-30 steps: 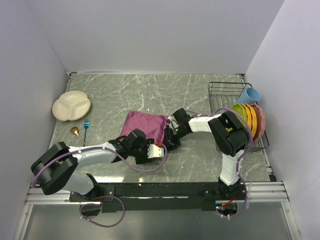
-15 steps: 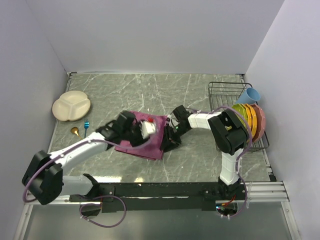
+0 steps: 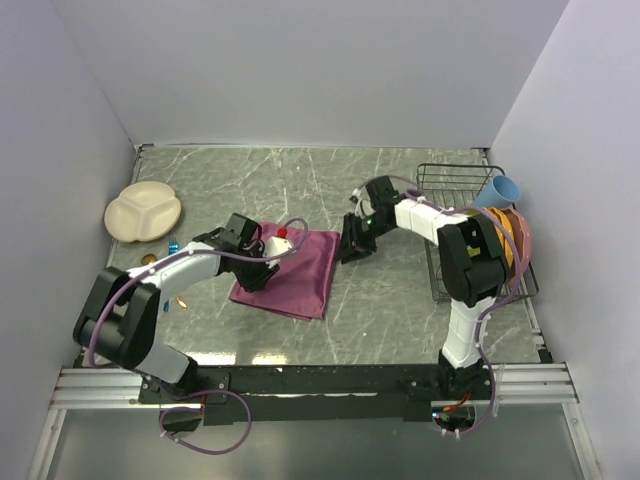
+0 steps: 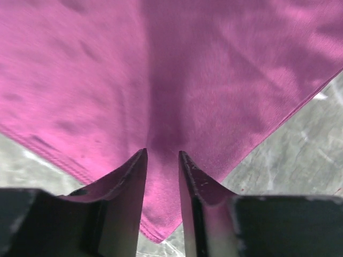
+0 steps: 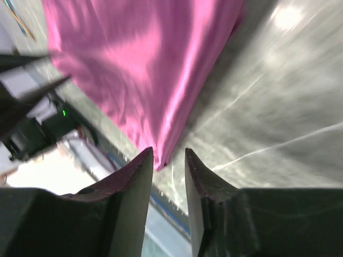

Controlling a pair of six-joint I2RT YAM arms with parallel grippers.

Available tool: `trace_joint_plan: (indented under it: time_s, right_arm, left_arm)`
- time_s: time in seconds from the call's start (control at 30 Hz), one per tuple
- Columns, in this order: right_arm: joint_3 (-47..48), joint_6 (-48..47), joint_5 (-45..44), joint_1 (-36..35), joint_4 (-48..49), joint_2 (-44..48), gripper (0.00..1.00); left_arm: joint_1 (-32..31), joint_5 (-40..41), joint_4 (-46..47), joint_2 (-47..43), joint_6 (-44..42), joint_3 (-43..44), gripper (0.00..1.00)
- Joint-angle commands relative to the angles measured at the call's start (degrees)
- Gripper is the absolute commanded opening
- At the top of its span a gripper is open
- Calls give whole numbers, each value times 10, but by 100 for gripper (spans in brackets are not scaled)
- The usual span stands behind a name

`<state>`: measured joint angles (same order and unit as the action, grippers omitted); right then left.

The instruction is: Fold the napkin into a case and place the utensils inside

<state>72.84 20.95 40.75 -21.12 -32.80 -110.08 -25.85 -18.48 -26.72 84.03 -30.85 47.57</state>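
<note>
1. Maroon-purple, the napkin (image 3: 300,270) lies flat near the middle of the grey marbled table (image 3: 300,180). From overhead it is a slanted oblong.
2. The overhead view shows the utensils. The blue fork (image 3: 172,245) and the gold spoon (image 3: 150,260) lie left of the napkin, well apart from it and near the cream divided plate (image 3: 143,212). My left arm (image 3: 190,268) crosses above them and hides most of each.
3. That view alone also shows the wire dish rack (image 3: 450,185) at the far right, holding coloured plates (image 3: 500,240) and a blue cup (image 3: 500,190).
4. My left claw (image 3: 258,272) is over the napkin's left part, and overhead its fingers cannot be read. In the left wrist view they stand a narrow gap apart with nothing between them. The cloth fills the frame there, one corner under the claw. I cannot tell whether the tips touch it.
5. My right claw (image 3: 350,248) is just beside the napkin's far right corner. Its wrist view shows its fingers slightly parted, gripping nothing. The napkin's edge and bare table lie beyond the gap.
</note>
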Motion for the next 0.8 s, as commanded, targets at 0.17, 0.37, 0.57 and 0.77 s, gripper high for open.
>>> trace_joint_plan:
  time_s: [0.17, 0.37, 0.57, 0.77]
  right_arm:
    - [106, -11, -53, 30, 7, -55, 38]
    - [171, -46, -43, 36, -6, -88, 32]
    - [181, -37, -5, 31, 9, -107, 28]
    - [173, -25, 11, 23, 34, -111, 21]
  left_arm:
    - [-10, -18, -68, 34, -13, 10, 25]
    - [-57, -34, -111, 41, 4, 27, 22]
    - [-61, -55, -139, 57, 32, 67, 28]
    - [20, -117, -156, 60, 58, 136, 41]
